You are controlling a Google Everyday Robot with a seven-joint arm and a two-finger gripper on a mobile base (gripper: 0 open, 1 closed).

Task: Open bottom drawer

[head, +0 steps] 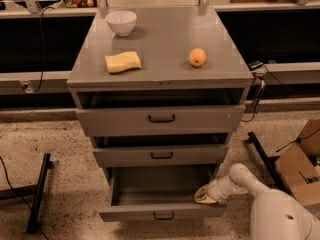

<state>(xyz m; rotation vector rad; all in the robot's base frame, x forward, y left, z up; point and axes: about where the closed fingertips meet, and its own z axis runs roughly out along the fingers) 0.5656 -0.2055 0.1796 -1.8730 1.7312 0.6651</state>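
The bottom drawer (161, 213) is the lowest grey drawer of the cabinet, with a small dark bar handle (164, 216). It stands pulled out, and its bare grey inside shows. My gripper (202, 195) reaches in from the right on a white arm. It sits at the drawer's right front corner, just behind the front panel. The middle drawer (161, 155) and the top drawer (160, 119) above it stand slightly out.
On the cabinet top lie a white bowl (121, 22), a yellow sponge (123, 62) and an orange (197, 57). A cardboard box (300, 166) stands on the floor at the right. A black bar (39, 191) lies on the floor at the left. Cables hang at the right.
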